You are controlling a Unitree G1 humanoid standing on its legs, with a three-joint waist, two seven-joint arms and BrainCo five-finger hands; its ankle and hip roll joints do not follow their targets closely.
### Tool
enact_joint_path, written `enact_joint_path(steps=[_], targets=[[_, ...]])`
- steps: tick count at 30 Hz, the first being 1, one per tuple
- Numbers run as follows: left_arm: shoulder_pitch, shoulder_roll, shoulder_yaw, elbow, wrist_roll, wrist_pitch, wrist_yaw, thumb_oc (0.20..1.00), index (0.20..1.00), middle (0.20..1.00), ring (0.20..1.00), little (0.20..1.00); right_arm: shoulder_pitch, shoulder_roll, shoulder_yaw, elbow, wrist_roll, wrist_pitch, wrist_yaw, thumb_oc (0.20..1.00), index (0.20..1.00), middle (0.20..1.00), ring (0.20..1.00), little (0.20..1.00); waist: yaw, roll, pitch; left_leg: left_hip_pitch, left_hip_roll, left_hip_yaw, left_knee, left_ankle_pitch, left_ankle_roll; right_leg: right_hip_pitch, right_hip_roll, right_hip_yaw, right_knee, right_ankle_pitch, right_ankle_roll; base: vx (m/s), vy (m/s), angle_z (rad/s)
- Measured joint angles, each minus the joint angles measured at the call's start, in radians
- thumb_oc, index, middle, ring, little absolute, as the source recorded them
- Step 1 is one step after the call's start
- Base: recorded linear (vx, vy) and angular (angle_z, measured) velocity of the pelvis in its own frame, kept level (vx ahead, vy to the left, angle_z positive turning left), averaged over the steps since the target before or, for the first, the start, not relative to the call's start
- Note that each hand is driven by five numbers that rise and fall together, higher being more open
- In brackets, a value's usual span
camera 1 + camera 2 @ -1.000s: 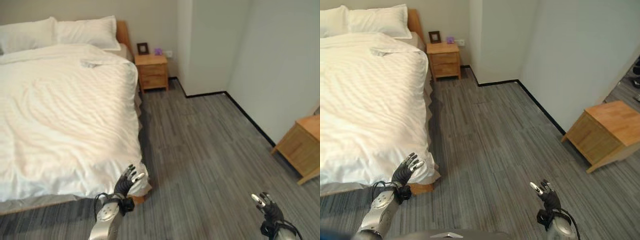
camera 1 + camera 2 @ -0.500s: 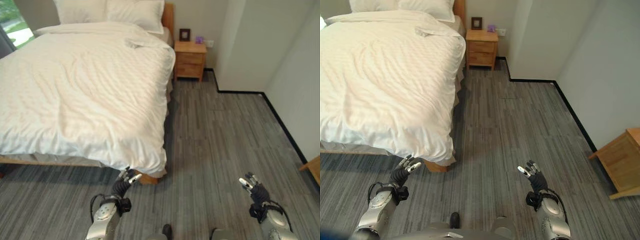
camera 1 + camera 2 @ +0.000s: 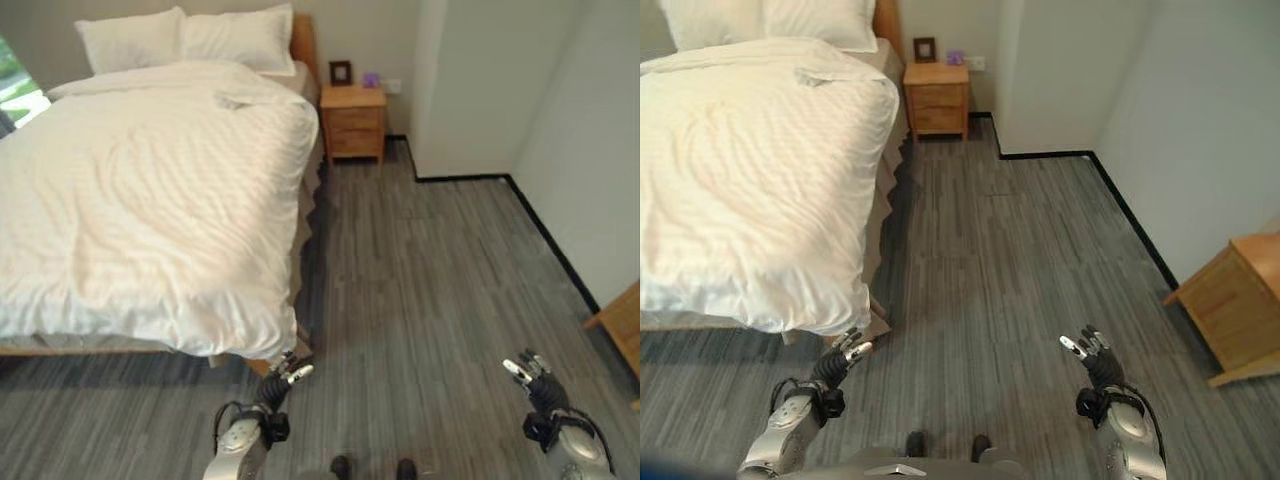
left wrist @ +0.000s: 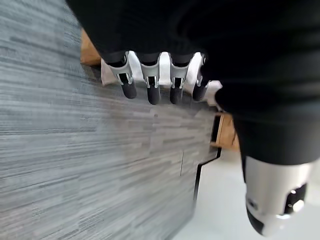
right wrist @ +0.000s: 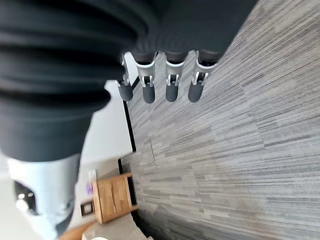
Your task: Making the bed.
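The bed (image 3: pixel 60 345) is lying along the room's left side, its white duvet (image 3: pixel 150 190) spreading over the whole mattress and hanging over the foot edge and the side edge that faces the open floor. The duvet's near corner is drooping low over the bed's wooden foot corner, and a small fold of cloth is sitting up near the head end. Two white pillows (image 3: pixel 185 38) are leaning against the headboard. The left hand (image 3: pixel 281 383) is hovering over the grey plank floor (image 3: pixel 430 290) just beside that foot corner, its fingers (image 4: pixel 150 89) lying relaxed and nearly straight, gripping nothing and not touching the duvet. The right hand (image 3: pixel 535 381) is hanging well apart from the bed, out over bare floor, its fingers (image 5: pixel 170 85) likewise loose and holding nothing. A wide strip of floor is running between the bed's side edge and the white wall with its black skirting. A wooden nightstand (image 3: pixel 354 122) is standing against the far wall just beside the head of the bed, carrying a small picture frame (image 3: pixel 341 72) and a small purple object (image 3: pixel 371 79). A second wooden cabinet (image 3: pixel 1232 305) is standing against the right wall.
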Motion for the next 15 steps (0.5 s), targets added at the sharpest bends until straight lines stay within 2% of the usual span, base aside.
enact_joint_path(steps=[4, 5, 6, 8, 9, 10, 11, 12, 13, 14, 15], targets=[[-0.008, 0.012, 0.022, -0.006, -0.001, -0.002, 0.009, 1.000, 1.000, 1.000, 1.000, 1.000, 0.000, 0.031, 0.011, 0.001, 0.001, 0.000, -0.008, 1.000, 1.000, 1.000, 1.000, 1.000, -0.015, -0.007, 0.002, 0.016, -0.007, 0.028, -0.024, -0.001, 0.003, 0.000, -0.005, 0.027, -0.015, 0.005, 0.002, 0.11, 0.155, -0.28], [-0.013, 0.013, 0.038, -0.003, -0.003, -0.002, 0.024, 1.000, 1.000, 1.000, 1.000, 1.000, -0.017, 0.027, 0.035, 0.001, 0.001, -0.001, -0.016, 1.000, 1.000, 1.000, 1.000, 1.000, -0.016, -0.003, 0.008, 0.018, -0.018, 0.042, -0.027, -0.004, 0.022, -0.026, -0.008, 0.046, 0.023, 0.003, 0.015, 0.05, 0.185, -0.40], [-0.021, 0.014, 0.043, -0.004, -0.004, -0.003, 0.031, 1.000, 1.000, 1.000, 1.000, 1.000, -0.031, 0.024, 0.042, -0.001, 0.000, 0.000, -0.017, 1.000, 1.000, 1.000, 1.000, 1.000, -0.016, 0.002, 0.018, 0.017, -0.013, 0.057, -0.026, -0.002, 0.025, -0.043, -0.008, 0.051, 0.066, -0.005, 0.015, 0.09, 0.161, -0.54], [-0.055, 0.025, 0.047, 0.003, -0.007, -0.005, 0.044, 1.000, 1.000, 1.000, 1.000, 1.000, -0.074, 0.019, 0.046, -0.002, -0.002, 0.000, -0.015, 1.000, 1.000, 1.000, 1.000, 1.000, -0.008, 0.019, 0.064, 0.016, -0.014, 0.069, -0.022, -0.015, 0.053, -0.169, -0.008, 0.063, 0.309, -0.047, 0.058, 0.19, 0.188, -0.43], [-0.066, 0.040, 0.054, 0.005, -0.007, -0.006, 0.045, 1.000, 1.000, 1.000, 1.000, 1.000, -0.067, 0.026, 0.045, -0.005, -0.024, 0.000, -0.014, 1.000, 1.000, 1.000, 1.000, 1.000, -0.018, 0.013, 0.081, 0.024, -0.037, 0.088, 0.005, -0.036, 0.053, -0.264, -0.016, 0.045, 0.499, -0.030, 0.094, 0.26, 0.148, -0.26], [-0.063, 0.051, 0.053, 0.004, -0.007, -0.008, 0.046, 1.000, 1.000, 1.000, 1.000, 1.000, -0.073, 0.021, 0.048, -0.008, -0.038, 0.002, -0.013, 1.000, 1.000, 1.000, 1.000, 1.000, -0.011, 0.008, 0.088, 0.020, -0.024, 0.092, 0.023, -0.047, 0.059, -0.293, -0.033, 0.033, 0.580, -0.040, 0.110, 0.19, 0.074, -0.26], [-0.063, 0.058, 0.060, 0.005, -0.007, -0.010, 0.047, 1.000, 1.000, 1.000, 1.000, 1.000, -0.063, 0.023, 0.043, -0.005, -0.038, 0.001, -0.011, 1.000, 1.000, 1.000, 1.000, 1.000, -0.017, -0.002, 0.101, 0.033, -0.035, 0.086, 0.038, -0.082, 0.067, -0.329, -0.043, 0.031, 0.653, -0.023, 0.108, 0.43, 0.012, -0.24], [-0.063, 0.067, 0.058, 0.005, -0.007, -0.014, 0.051, 1.000, 1.000, 1.000, 1.000, 1.000, -0.064, 0.023, 0.032, -0.006, -0.038, 0.000, -0.010, 1.000, 1.000, 1.000, 1.000, 1.000, -0.017, -0.001, 0.113, 0.038, -0.039, 0.089, 0.039, -0.087, 0.074, -0.377, -0.060, 0.015, 0.743, -0.012, 0.110, 0.54, -0.034, 0.05], [-0.063, 0.082, 0.044, -0.003, -0.007, -0.013, 0.053, 1.000, 1.000, 1.000, 1.000, 1.000, -0.026, 0.026, 0.012, -0.016, -0.038, 0.001, -0.011, 1.000, 1.000, 1.000, 1.000, 1.000, -0.051, -0.019, 0.104, 0.034, -0.052, 0.070, 0.020, -0.098, 0.069, -0.437, -0.092, 0.000, 0.716, -0.033, 0.104, 0.81, -0.084, 0.31], [-0.074, 0.096, 0.037, -0.004, -0.007, -0.015, 0.052, 1.000, 1.000, 1.000, 1.000, 1.000, -0.018, 0.040, -0.007, -0.030, -0.037, -0.001, -0.009, 1.000, 1.000, 1.000, 1.000, 1.000, -0.072, -0.037, 0.104, 0.023, -0.074, 0.043, 0.018, -0.126, 0.069, -0.446, -0.127, -0.007, 0.590, -0.046, 0.110, 0.48, -0.077, 0.64], [-0.094, 0.104, 0.037, -0.003, -0.007, -0.015, 0.049, 1.000, 1.000, 1.000, 1.000, 1.000, -0.008, 0.048, -0.024, -0.033, -0.035, -0.005, -0.011, 1.000, 1.000, 1.000, 1.000, 1.000, -0.103, -0.045, 0.113, -0.007, -0.076, 0.034, 0.051, -0.112, 0.090, -0.445, -0.140, 0.004, 0.451, -0.044, 0.125, 0.69, -0.164, 0.39]])
